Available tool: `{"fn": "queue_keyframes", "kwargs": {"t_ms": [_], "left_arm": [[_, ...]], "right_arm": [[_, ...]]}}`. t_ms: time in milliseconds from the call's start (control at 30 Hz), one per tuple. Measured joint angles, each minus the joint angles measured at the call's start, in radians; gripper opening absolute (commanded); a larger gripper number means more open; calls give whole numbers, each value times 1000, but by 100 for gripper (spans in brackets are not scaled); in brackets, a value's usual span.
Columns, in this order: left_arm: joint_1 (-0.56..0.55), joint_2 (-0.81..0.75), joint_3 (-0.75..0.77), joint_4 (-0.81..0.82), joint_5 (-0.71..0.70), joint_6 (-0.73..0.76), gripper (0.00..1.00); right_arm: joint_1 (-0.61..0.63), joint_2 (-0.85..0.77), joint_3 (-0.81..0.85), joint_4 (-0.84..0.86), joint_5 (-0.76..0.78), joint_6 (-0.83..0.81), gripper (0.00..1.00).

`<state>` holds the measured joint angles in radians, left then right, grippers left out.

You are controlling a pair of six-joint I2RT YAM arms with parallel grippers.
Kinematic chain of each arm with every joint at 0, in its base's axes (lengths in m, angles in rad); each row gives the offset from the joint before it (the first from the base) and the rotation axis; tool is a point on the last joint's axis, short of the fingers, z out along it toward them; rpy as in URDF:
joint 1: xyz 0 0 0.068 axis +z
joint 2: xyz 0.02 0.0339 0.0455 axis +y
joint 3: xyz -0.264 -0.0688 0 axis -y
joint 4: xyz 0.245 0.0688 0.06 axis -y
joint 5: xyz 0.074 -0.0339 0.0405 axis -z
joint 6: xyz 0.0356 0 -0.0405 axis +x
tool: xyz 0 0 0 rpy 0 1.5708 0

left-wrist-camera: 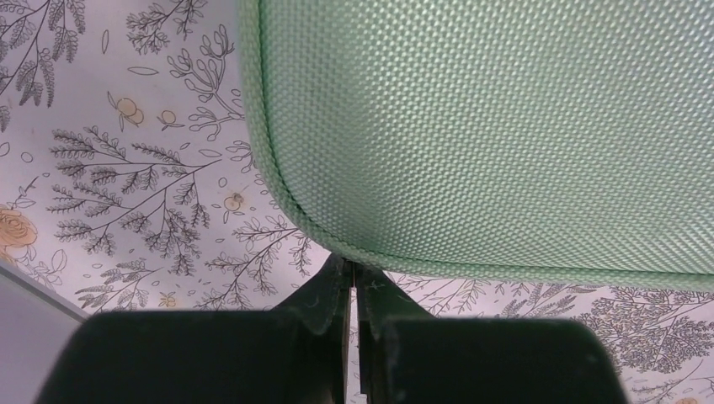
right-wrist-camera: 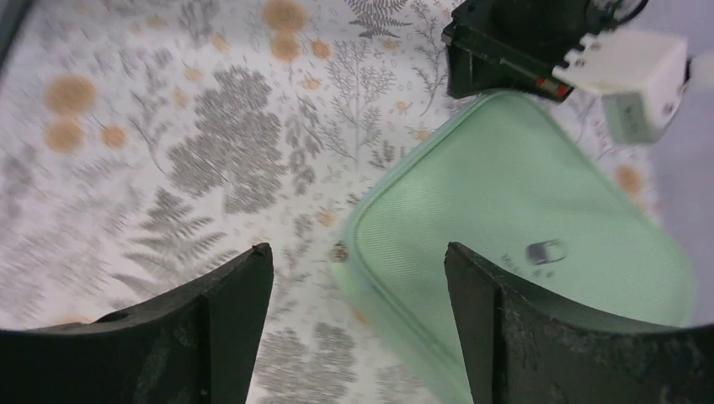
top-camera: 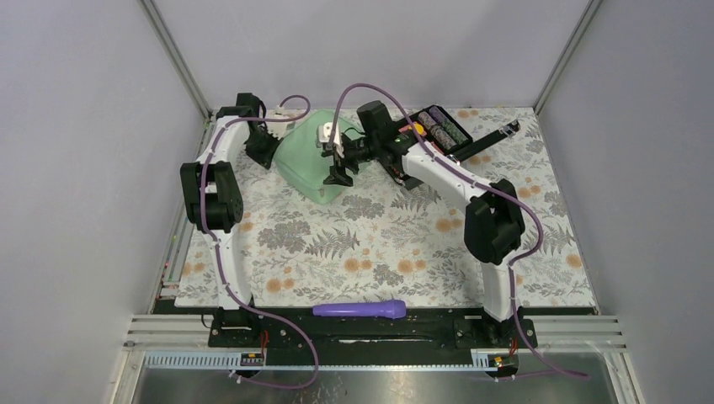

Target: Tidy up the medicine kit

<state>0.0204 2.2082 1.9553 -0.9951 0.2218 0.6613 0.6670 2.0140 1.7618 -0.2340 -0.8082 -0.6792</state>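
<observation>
The mint-green medicine kit (top-camera: 307,164) lies closed at the back left of the floral mat, its lid with the small dark logo (right-wrist-camera: 546,251) facing up. My left gripper (top-camera: 271,156) is at the kit's left edge. In the left wrist view the jaws (left-wrist-camera: 354,268) are pinched almost together on the kit's rim (left-wrist-camera: 337,240). My right gripper (top-camera: 338,172) hovers over the kit's near right corner. Its fingers (right-wrist-camera: 244,286) are spread wide and empty, with the kit's corner (right-wrist-camera: 370,227) between them. The left gripper also shows at the top of the right wrist view (right-wrist-camera: 514,42).
An open black case (top-camera: 439,126) with colourful rolls stands at the back right, behind the right arm, its lid part (top-camera: 497,135) stretched to the right. A purple tool (top-camera: 359,309) lies along the near edge between the arm bases. Walls enclose the mat on three sides.
</observation>
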Motion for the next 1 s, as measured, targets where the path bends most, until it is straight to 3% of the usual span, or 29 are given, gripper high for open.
{"fn": "queue_keyframes", "kwargs": {"t_ms": [200,333,500,633,833,1000], "left_arm": [[-16,-21,-34,8,-11,20,0],[-24,-29,-43,8,-25,36,0],[-26,-29,-45,9,-28,40,0],[-26,-29,-45,9,-27,37,0],[-28,-60,-91,22,-16,22,0],[-47,-98,-151,45,-17,15,0]], "right_arm": [[3,154,247,-260,24,-441,73],[3,301,446,-482,51,-678,75],[4,363,483,-652,84,-871,75],[5,385,479,-660,101,-903,68],[11,386,406,-488,130,-843,50],[15,364,354,-439,144,-788,40]]}}
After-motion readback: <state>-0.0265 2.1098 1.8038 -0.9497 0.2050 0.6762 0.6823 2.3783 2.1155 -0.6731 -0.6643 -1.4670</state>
